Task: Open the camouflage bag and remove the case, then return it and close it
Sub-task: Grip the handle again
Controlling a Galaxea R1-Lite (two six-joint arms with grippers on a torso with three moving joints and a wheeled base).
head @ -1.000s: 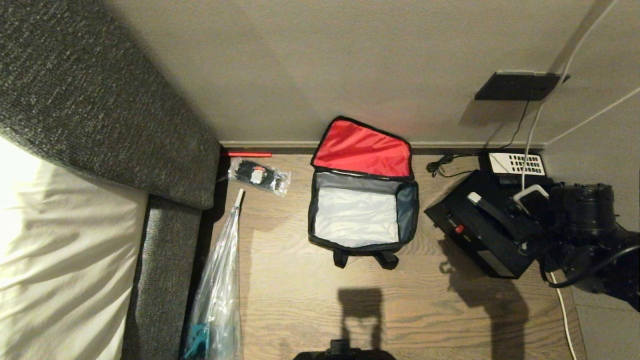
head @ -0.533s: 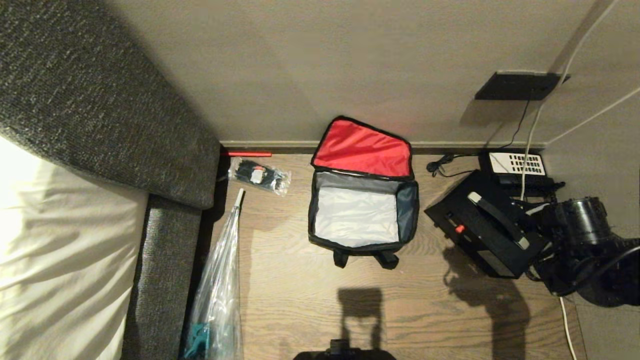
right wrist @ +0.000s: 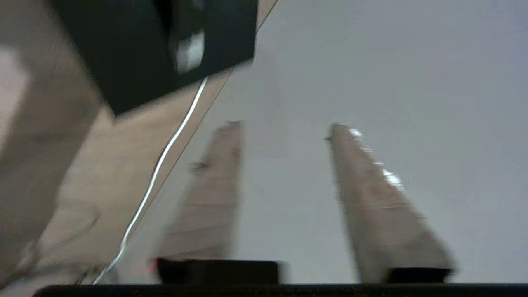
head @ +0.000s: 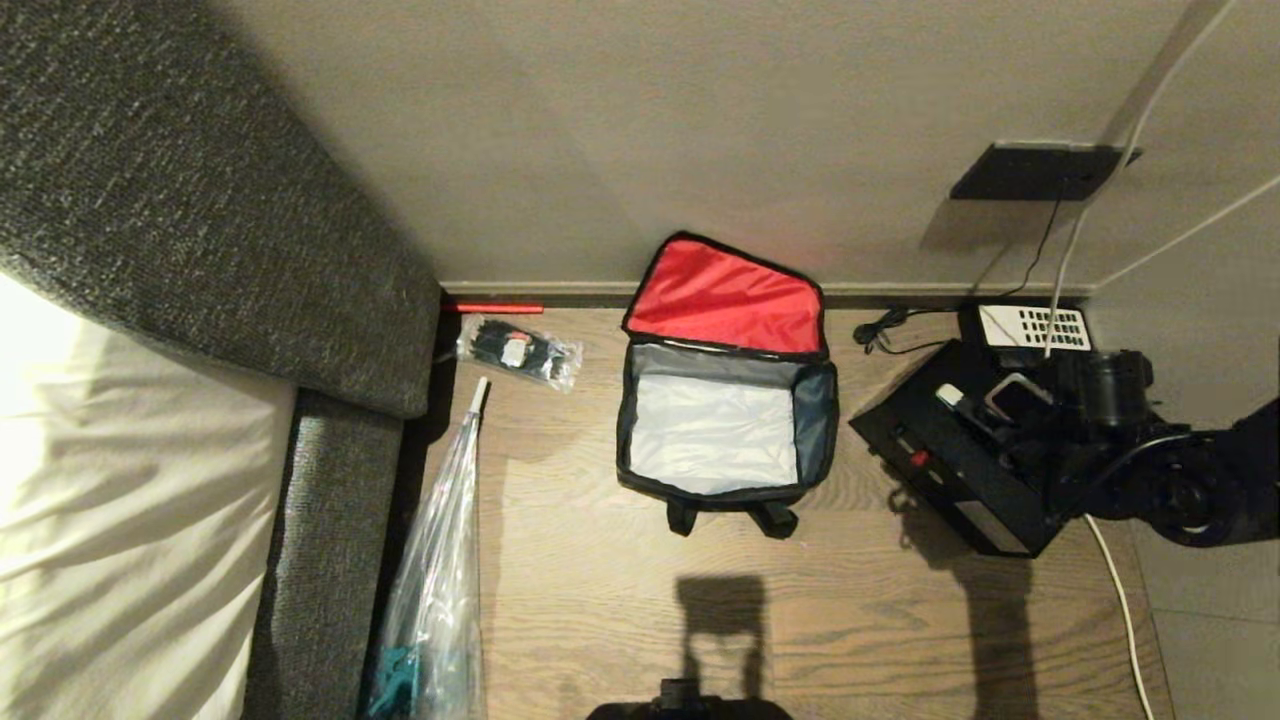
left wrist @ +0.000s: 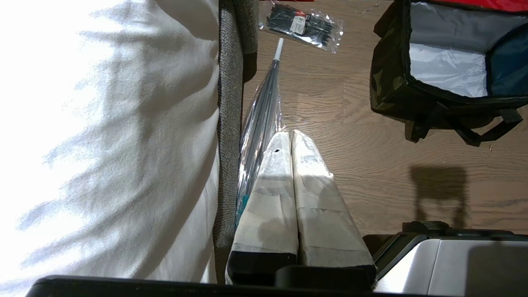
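Wood-grain floor (head: 880, 610) fills the near part of the head view, crossed by shadows cast from the robot. A clear plastic sleeve (head: 435, 590) with something teal at its base lies along the near left, beside the grey fabric side of a bed (head: 310, 560) with pale sheets.

Left gripper (left wrist: 287, 140): seen only in the left wrist view, hanging over the floor beside the plastic sleeve, well short of the bag. Its two taped fingers (left wrist: 315, 194) are pressed together with nothing between them.

Mid-floor: the camouflage bag (head: 722, 440) stands open, straps toward the robot. Lid is folded back toward the wall, red lining up. Interior shows a pale lining and nothing else inside.

Right of the bag, apart from it: the case (head: 945, 465) lies flat on the floor, out of the bag, set at an angle, red dot on the edge facing the bag. Handle has a silver-white end showing.

Right gripper (right wrist: 284, 128): the right arm reaches in from the right edge over the far end of the case. In the right wrist view, which is blurred, its fingers (right wrist: 371, 194) are spread with an empty gap between them, and a corner of the case sits beyond the tips. It holds nothing.

Farther back: a small clear packet (head: 518, 350) of black items lies by the bed corner, a red stick (head: 495, 309) along the skirting. A black telephone (head: 1030, 327) with white keypad sits behind the case against the wall, white cable (head: 1120, 590) running past it
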